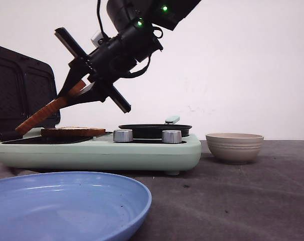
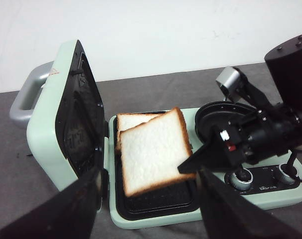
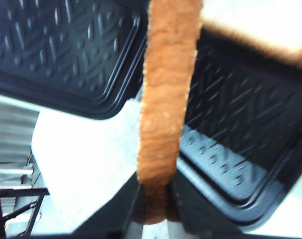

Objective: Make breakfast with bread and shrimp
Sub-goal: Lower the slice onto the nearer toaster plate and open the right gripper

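- Bread slice (image 2: 153, 152) is light, soft and easy to crush; the right gripper (image 2: 191, 167) pinches it at one crust edge, so it hangs tilted.
- Left gripper (image 2: 148, 209) has its jaws spread wide and holds nothing.

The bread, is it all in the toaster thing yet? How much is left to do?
One slice already lies flat on the dark plate of the open green sandwich maker. The right pincer holds the second slice tilted above it, not set down yet. No shrimp shows; the beige bowl beside the maker hides its inside, so shrimp and closing the lid remain.
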Controlling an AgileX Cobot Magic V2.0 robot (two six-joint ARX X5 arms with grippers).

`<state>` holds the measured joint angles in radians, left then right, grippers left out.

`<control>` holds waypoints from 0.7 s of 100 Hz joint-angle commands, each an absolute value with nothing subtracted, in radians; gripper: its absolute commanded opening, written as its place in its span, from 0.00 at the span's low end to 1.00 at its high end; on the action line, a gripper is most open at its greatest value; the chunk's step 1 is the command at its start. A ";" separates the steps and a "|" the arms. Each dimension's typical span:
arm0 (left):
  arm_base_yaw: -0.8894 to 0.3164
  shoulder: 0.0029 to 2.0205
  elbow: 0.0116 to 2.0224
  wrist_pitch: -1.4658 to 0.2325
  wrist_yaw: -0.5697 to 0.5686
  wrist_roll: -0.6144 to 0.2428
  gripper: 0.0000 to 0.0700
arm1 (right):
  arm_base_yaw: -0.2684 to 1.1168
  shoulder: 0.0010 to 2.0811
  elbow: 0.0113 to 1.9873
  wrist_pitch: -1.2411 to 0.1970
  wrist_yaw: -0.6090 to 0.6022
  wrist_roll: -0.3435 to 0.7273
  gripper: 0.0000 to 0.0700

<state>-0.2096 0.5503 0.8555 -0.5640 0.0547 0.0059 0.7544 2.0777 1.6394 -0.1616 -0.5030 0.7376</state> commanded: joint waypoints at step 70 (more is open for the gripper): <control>-0.210 0.554 0.866 -0.552 0.052 -0.015 0.45 | 0.808 2.117 1.667 -0.252 -0.350 0.666 0.00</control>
<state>-0.2096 0.5503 0.8555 -0.5640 0.0547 -0.0139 0.7902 2.0922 1.6402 -0.2470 -0.3614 0.6991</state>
